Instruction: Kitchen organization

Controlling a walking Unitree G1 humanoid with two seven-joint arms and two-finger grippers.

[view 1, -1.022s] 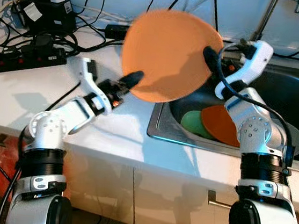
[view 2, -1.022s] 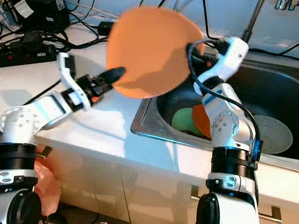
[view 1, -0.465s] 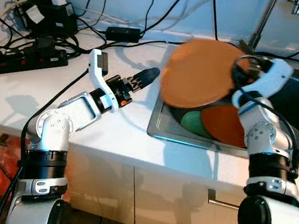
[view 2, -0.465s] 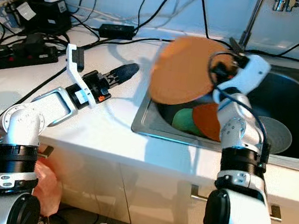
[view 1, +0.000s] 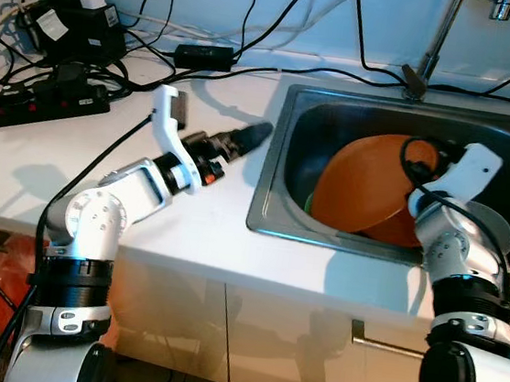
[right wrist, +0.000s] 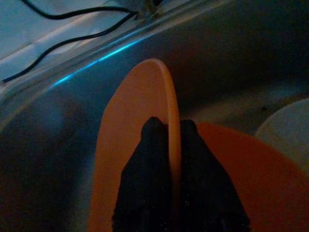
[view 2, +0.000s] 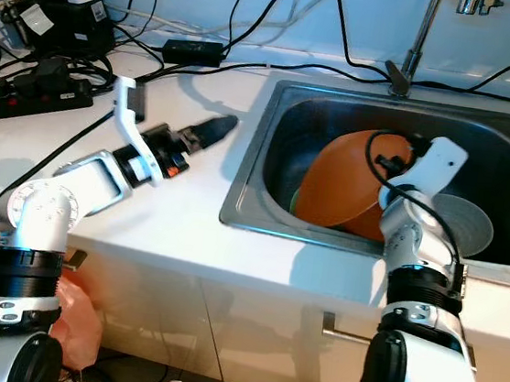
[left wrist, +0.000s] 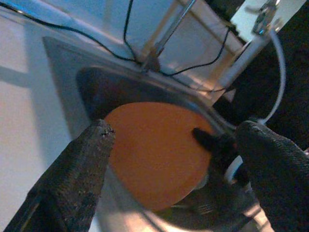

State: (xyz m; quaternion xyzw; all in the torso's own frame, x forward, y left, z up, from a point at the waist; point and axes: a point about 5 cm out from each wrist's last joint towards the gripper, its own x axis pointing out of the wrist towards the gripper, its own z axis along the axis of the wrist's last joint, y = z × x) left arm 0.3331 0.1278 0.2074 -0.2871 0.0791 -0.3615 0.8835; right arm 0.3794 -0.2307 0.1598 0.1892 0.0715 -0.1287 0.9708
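The white bench (view 1: 186,229) fills the left and lower part of the head views, with a tangle of black cables and power strips (view 1: 41,84) in its upper left corner. The steel sink (view 1: 280,171) is sunk into the bench at the right, with the tap stem (view 1: 438,37) rising behind it at the upper right. A second ago the large orange plate (view 1: 362,185) was raised over the bench at upper centre, bridged between both claws; half a second ago it hung over the sink's left rim in the right claw alone; now it is down inside the sink, tilted on edge, leaning over a second orange plate (right wrist: 241,179) and a green dish whose edge just peeks out at its lower left. A pale grey plate (view 2: 463,224) lies on the sink floor at the right. The right claw (right wrist: 169,126) is pinched shut on the big plate's rim, one black finger on either face. The left claw (view 1: 252,135) hovers above the bench, just left of the sink; its fingers (left wrist: 79,176) stand wide apart, holding nothing.
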